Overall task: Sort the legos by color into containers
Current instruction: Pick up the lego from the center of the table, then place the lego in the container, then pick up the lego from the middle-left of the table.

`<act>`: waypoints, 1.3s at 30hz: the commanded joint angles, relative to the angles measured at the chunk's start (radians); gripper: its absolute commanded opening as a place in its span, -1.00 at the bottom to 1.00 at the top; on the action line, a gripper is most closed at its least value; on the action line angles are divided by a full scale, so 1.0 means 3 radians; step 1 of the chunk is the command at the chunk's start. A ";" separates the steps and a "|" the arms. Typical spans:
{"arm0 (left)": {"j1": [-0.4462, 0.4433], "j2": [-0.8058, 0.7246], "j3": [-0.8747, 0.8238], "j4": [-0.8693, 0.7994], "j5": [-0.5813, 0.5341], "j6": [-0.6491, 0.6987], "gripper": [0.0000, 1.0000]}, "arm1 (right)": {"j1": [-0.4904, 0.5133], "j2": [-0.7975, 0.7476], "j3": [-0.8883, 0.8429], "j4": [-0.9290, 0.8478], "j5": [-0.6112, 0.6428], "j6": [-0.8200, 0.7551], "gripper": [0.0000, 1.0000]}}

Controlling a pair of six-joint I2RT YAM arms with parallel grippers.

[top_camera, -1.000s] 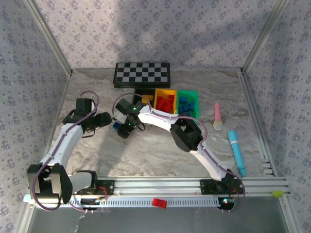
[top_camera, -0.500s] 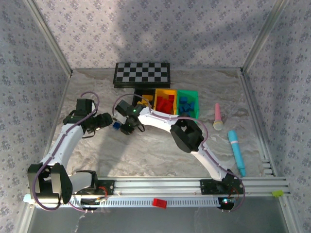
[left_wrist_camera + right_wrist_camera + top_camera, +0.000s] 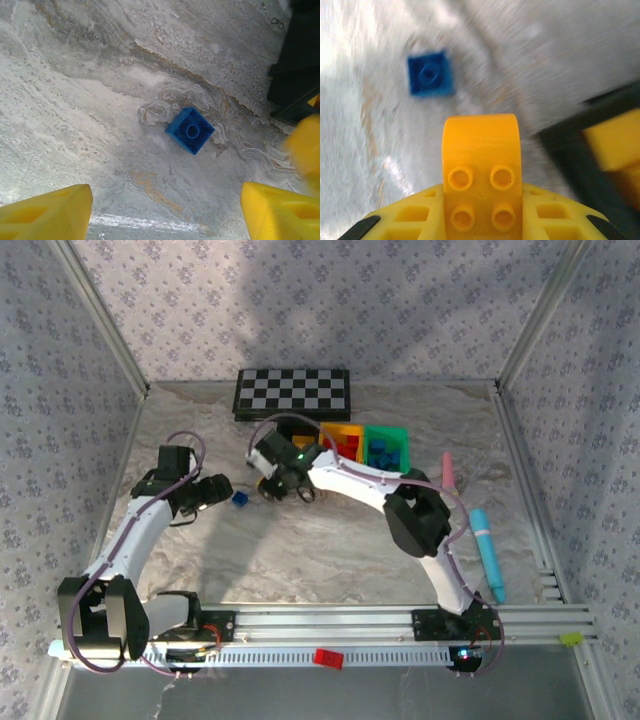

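Note:
A single blue lego (image 3: 239,499) lies on the marble table, also visible as a hollow square (image 3: 190,131) ahead of my left gripper (image 3: 167,210). That gripper is open, with nothing between its yellow fingers (image 3: 50,212). My right gripper (image 3: 482,215) is shut on a yellow lego (image 3: 481,170) with a rounded end, held above the table near the black container (image 3: 580,150). The blue lego (image 3: 430,74) is farther off on the left. From above, the right gripper (image 3: 270,485) hangs in front of the black container (image 3: 297,435).
A checkered board (image 3: 292,392) lies behind the containers. A pink stick (image 3: 448,480) and a light blue stick (image 3: 487,552) lie at the right. The black container's wall (image 3: 297,75) stands at the right edge of the left wrist view.
My right gripper closed on the yellow lego and moved right and back toward the containers. The left arm stayed still.

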 commanded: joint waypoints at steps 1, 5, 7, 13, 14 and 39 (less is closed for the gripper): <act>-0.0063 0.0073 -0.0033 0.0107 0.0118 -0.0078 0.54 | -0.0220 -0.0065 0.0230 0.0023 0.0387 0.0368 -0.33; -0.0258 0.0205 -0.0035 0.0166 0.0012 -0.0109 0.53 | -0.0411 0.0262 0.0720 -0.0309 0.0356 0.0516 -0.12; -0.0331 0.0308 -0.0005 0.0186 0.0001 -0.0110 0.53 | -0.0419 0.0339 0.0803 -0.0376 0.0409 0.0522 0.01; -0.0436 0.0624 0.0097 0.0186 -0.0073 -0.0070 0.53 | -0.0345 0.0096 0.0385 -0.0182 0.0487 0.0515 0.22; -0.0440 0.0674 0.0118 0.0185 -0.0077 -0.0065 0.53 | -0.0345 0.0019 0.0277 -0.0167 0.0510 0.0522 0.22; -0.0615 0.1884 0.0906 0.0059 -0.0490 0.0156 0.20 | -0.0220 -0.1600 -0.1710 0.0244 0.0923 0.0667 0.24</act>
